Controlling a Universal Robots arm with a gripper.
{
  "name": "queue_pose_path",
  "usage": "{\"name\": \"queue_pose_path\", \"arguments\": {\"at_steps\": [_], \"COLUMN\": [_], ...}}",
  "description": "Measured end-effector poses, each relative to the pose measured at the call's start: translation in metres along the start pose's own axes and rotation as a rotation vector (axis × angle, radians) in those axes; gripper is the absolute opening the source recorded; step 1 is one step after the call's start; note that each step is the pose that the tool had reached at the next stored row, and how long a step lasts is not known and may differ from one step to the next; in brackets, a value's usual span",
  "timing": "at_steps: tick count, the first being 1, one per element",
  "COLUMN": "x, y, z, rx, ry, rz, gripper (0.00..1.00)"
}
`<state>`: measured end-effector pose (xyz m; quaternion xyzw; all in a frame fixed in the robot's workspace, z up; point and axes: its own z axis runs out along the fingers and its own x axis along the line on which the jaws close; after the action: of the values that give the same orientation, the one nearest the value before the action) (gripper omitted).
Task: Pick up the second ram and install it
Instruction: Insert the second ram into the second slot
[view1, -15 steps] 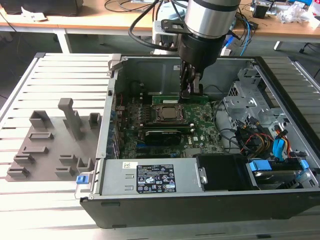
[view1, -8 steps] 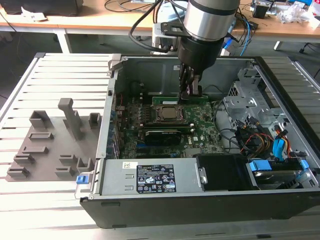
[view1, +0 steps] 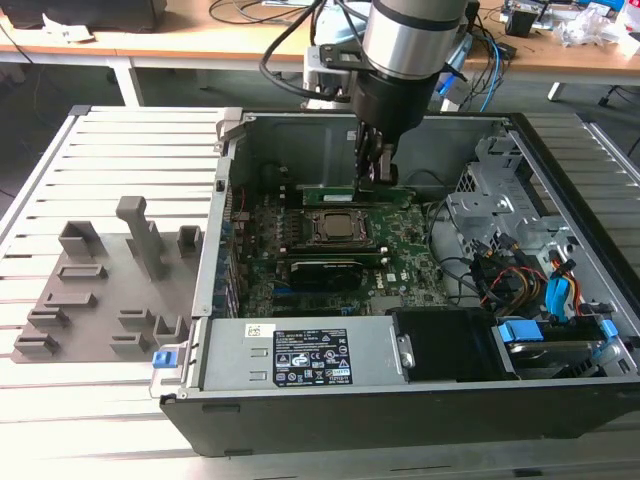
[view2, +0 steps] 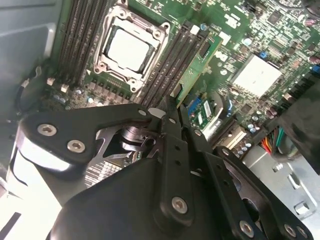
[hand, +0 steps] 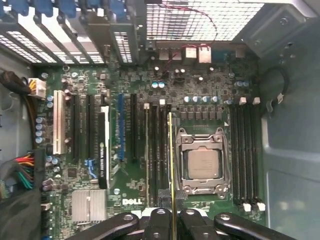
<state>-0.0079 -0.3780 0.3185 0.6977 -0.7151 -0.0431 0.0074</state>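
At the bottom edge of the first wrist view the pincer (hand: 172, 220) is clamped on the second ram (hand: 170, 165), which runs edge-on straight up the frame from its fingertips, parallel to the memory slots (hand: 156, 155) and just beside the processor socket (hand: 204, 162).

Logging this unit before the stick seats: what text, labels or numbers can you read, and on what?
White label on the power supply: rows of print and marks, too small to read.
Motherboard: one white maker's logo near the silver heatsink; other lettering too small.
The second ram in the tool: nothing readable.
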Motion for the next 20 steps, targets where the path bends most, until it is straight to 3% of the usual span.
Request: {"name": "queue_pose_path", "arguments": {"at_steps": [2,20], "x": [-0.0061,-0.0133], "y": [-0.0001,-0.0013], "z": [0.0031,0.0233], "rx": [0.0000,0.0001], "ry": [0.0001,-0.0002], "rz": [0.000,0.000], "gripper": [0.14,0.14]}}
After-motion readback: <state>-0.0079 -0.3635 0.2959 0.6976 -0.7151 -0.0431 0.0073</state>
